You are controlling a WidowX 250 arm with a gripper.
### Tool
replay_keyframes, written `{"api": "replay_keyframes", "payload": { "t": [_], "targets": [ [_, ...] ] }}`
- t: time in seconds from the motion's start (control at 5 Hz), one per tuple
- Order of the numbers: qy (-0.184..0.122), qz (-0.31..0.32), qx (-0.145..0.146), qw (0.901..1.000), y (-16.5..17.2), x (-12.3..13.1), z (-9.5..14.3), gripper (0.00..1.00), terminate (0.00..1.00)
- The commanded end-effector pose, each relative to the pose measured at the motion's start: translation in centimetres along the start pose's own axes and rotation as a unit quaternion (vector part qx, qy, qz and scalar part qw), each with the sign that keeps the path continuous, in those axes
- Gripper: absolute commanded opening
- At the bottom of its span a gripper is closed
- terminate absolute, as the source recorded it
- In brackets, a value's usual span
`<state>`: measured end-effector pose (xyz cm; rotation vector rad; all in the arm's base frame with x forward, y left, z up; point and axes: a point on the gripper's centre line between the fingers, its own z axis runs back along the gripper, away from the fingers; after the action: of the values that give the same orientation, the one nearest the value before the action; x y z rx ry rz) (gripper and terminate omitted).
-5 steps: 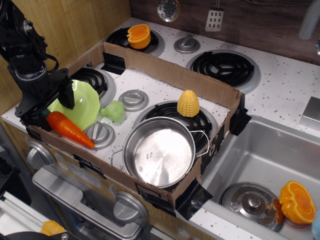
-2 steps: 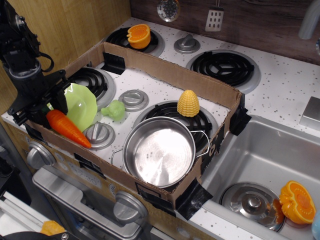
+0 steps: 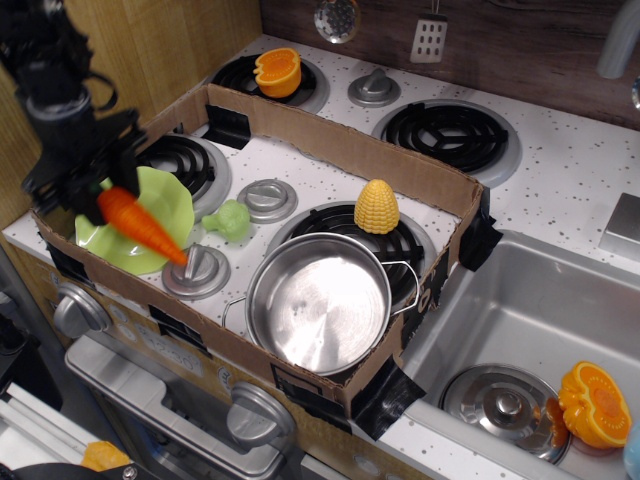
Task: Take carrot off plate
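I see the carrot (image 3: 143,227), glossy orange and tapered, tilted with its thick end up at the left and its tip pointing down to the right, over the near right edge of the plate (image 3: 125,243). The plate is lime green with a wavy rim, lying at the scene's near left.
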<state>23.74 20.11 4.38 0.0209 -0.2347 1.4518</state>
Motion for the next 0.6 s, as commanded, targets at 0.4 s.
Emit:
{"api": "replay_keyframes", "payload": {
  "t": [0.4],
  "targets": [
    [0.009,0.055,0.025,0.9981,-9.0,-5.7,5.6,0.0,0.0]
  ]
}}
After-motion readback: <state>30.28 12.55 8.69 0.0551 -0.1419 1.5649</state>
